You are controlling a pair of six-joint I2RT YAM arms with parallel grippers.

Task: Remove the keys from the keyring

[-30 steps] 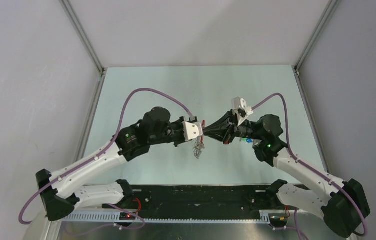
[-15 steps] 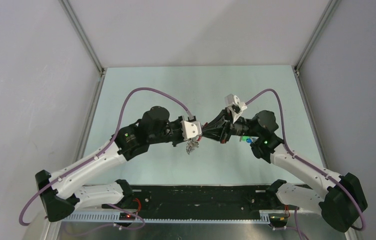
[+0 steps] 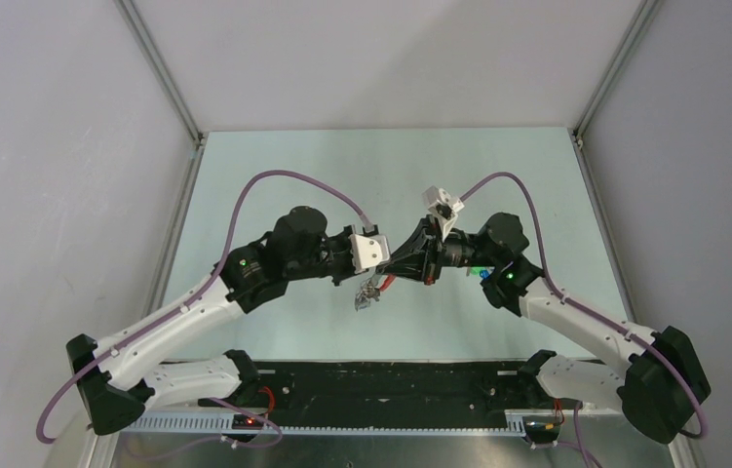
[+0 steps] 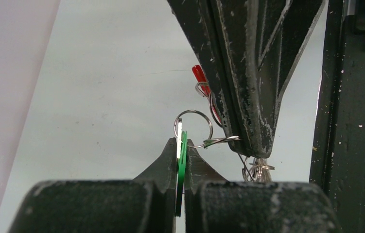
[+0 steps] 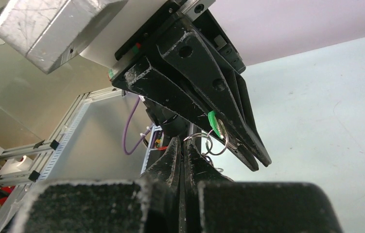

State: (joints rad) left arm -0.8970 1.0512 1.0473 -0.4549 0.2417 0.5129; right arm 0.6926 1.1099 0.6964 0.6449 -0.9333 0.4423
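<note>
Pale green worktop (image 3: 342, 175) fills the middle of the top view, boxed by grey walls (image 3: 50, 146), with both arms reaching in from the bottom corners to meet just below the centre of the frame, held up off the surface. A purple cable (image 3: 274, 177) arcs over each arm. In the left wrist view the left gripper (image 4: 180, 145) rises from the bottom edge, its jaws closed on the green key (image 4: 182, 160), which stands edge-on between them. A silver ring (image 4: 193, 127) runs through the key's top and leads right to the right gripper (image 4: 251, 148), which comes down from the top of the frame; its jaws are closed as well, with the wire of the ring pinched at their tip. The keyring (image 4: 199, 74), a red loop, shows beside the upper left edge of that gripper, partly hidden behind it, and a few more small rings hang under its tip. From the right wrist view the right jaws meet at the bottom centre, the left gripper slants in from the upper left, and the green of the key peeps out between its fingers (image 5: 204, 82). In the top view the red loop and the silver bunch hang just under the point where the two grippers touch.
</note>
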